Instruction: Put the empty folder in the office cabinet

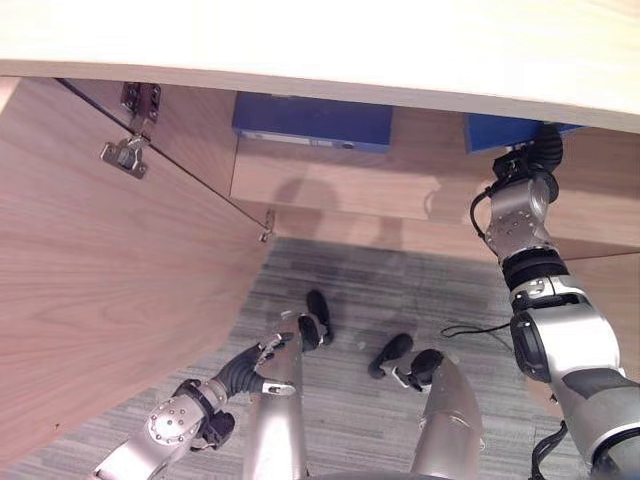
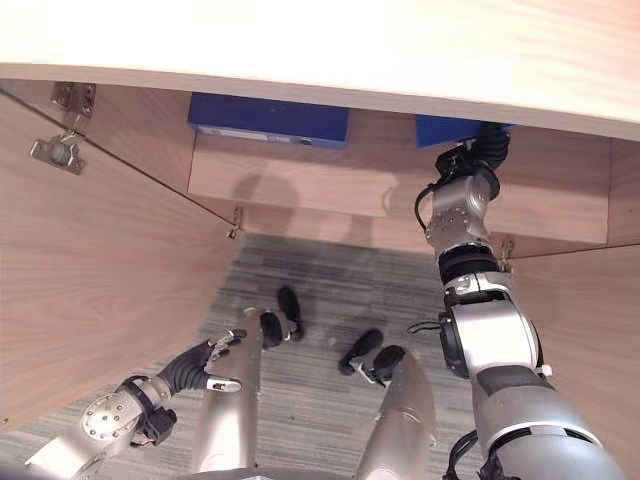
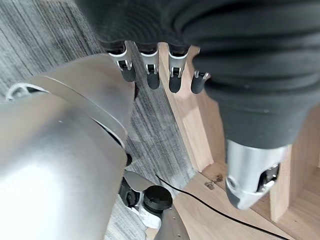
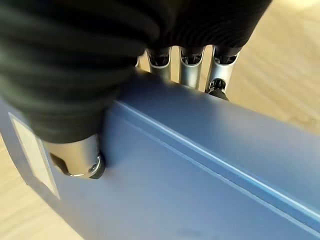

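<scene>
While the blue folder (image 4: pixel 200 165) is sitting inside the cabinet (image 1: pixel 330 180) on its shelf, the right hand (image 4: pixel 190 65) is gripping it, fingers over the top edge and thumb against its face. Placement looks nearly done; next, letting go and drawing back. Another folder (image 1: pixel 312 122) is lying further left. The left hand (image 3: pixel 150 70) is hanging low, fingers relaxed.

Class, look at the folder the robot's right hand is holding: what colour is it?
Blue. The folder shows best in the right wrist view, gripped by the right hand.

Wooden cabinet shelf (image 1: pixel 330 175) carries two blue folders (image 1: pixel 312 122), well apart.
</scene>
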